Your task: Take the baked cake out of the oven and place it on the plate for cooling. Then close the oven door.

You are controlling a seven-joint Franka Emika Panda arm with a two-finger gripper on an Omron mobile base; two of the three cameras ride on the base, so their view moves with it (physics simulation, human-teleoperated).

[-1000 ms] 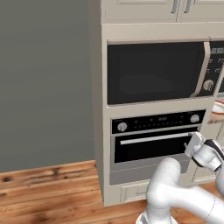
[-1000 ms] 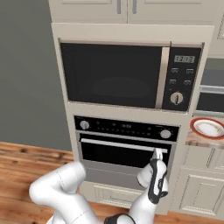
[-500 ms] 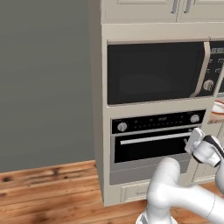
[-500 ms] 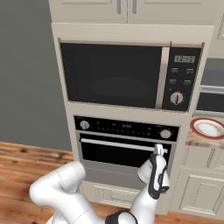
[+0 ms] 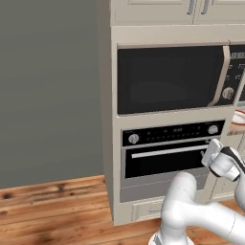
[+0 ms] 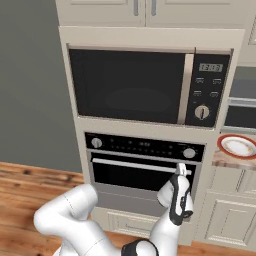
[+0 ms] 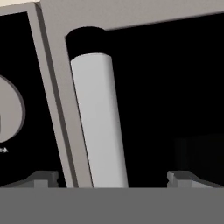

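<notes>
The oven [image 5: 167, 153] [image 6: 142, 165] sits under the microwave with its oven door [image 5: 160, 165] [image 6: 132, 179] closed, so the baked cake is hidden. My gripper [image 5: 209, 152] [image 6: 182, 169] [image 7: 113, 178] stands open at the right end of the silver bar handle [image 5: 165, 151] [image 6: 132, 165] [image 7: 98, 118]. In the hand view the bar runs between the two fingertips [image 7: 43, 178] without touching either. The plate [image 6: 239, 146] [image 5: 238, 120], red-rimmed and empty, rests on the counter to the right of the oven.
A large black microwave [image 5: 172, 79] [image 6: 145, 85] is built in above the oven. A silver knob [image 7: 8, 114] [image 6: 189, 153] sits just beside the handle end. Cream cabinets [image 6: 227, 215] stand to the right, and wooden floor [image 5: 52, 210] lies to the left.
The gripper has risen a little and come in to the right end of the oven handle. It has stayed open. The door has not moved.
</notes>
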